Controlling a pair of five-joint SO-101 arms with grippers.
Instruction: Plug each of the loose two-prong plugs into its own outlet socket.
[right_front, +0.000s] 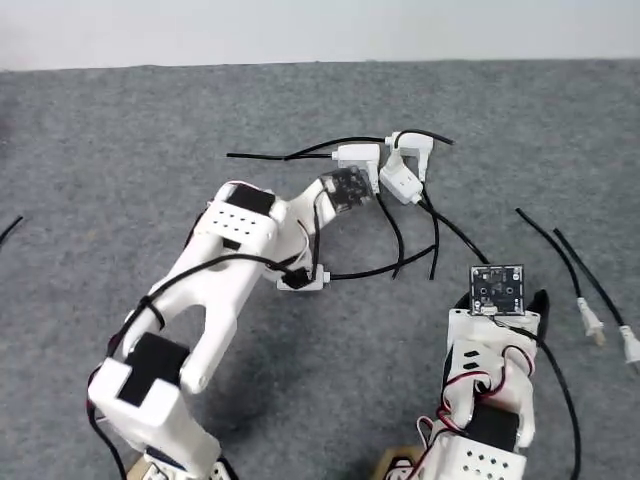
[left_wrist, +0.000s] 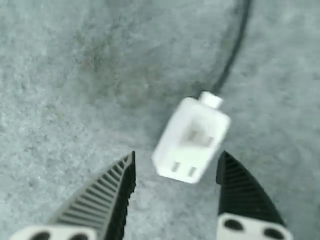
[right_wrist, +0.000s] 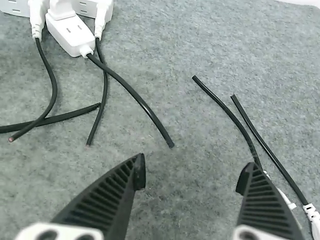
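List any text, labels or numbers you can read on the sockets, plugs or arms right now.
No text can be read in any view.
Outlet socket at the open left end effector: faint raised marks on its face, too blurred to read.
Camera board on the right arm: tiny markings, too small to read.
Loose plugs: no print visible.

We list one grey, felt-covered table (right_front: 120, 130). On it lies a cluster of white outlet sockets (right_front: 400, 180) trailing black cords (right_front: 262, 156). Well apart lie two loose two-prong plugs (right_front: 592, 325), side by side.
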